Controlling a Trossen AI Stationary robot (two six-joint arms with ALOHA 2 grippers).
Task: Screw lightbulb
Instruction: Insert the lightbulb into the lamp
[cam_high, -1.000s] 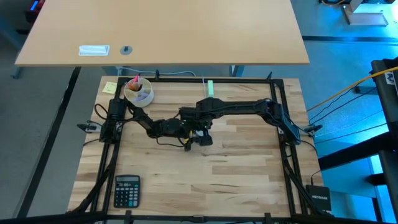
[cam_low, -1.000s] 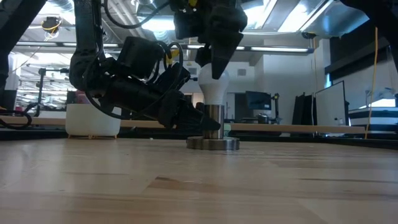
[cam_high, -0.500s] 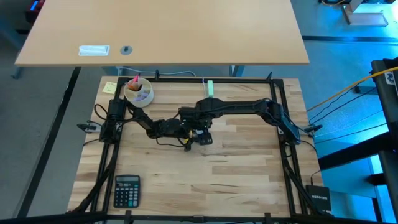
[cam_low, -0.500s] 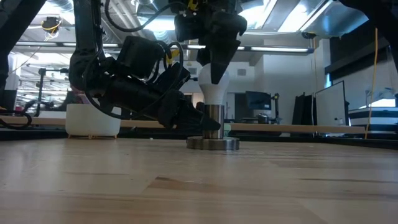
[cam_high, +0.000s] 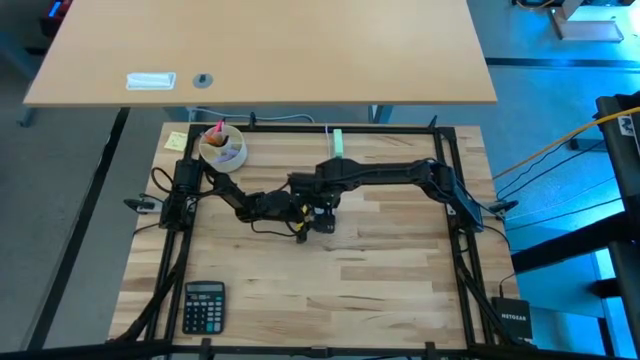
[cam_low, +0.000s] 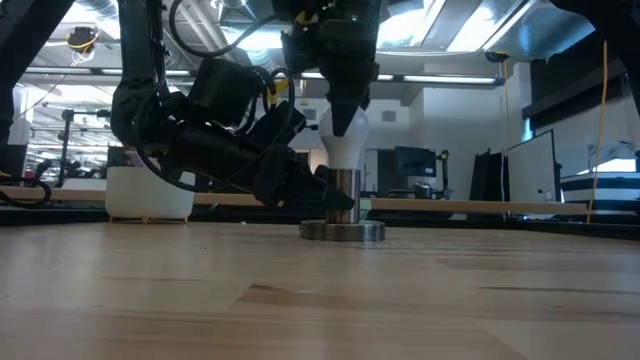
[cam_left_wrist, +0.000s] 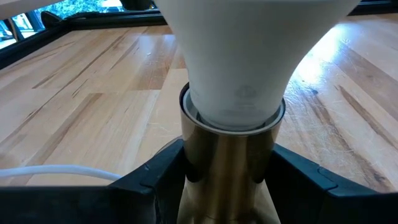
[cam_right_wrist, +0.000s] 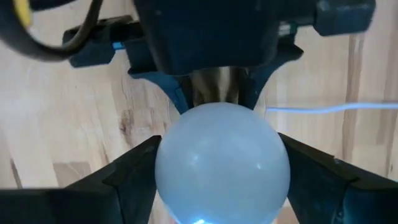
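Standing lightbulb (cam_low: 343, 135) in socket (cam_low: 343, 208)

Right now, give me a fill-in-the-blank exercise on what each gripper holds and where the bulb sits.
1. The lightbulb stands upright in the metal ____.
2. The right gripper grips the bulb's round top from ____.
3. The left gripper clamps the socket low, near the ____.
4. A calculator lies at the table's ____ corner on the left arm's side.

Missing words: socket; above; table; front

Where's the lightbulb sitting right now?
Mid-table in the high view, the lightbulb stands upright in the socket. The right gripper grips its globe from above, and the left gripper clamps the socket.
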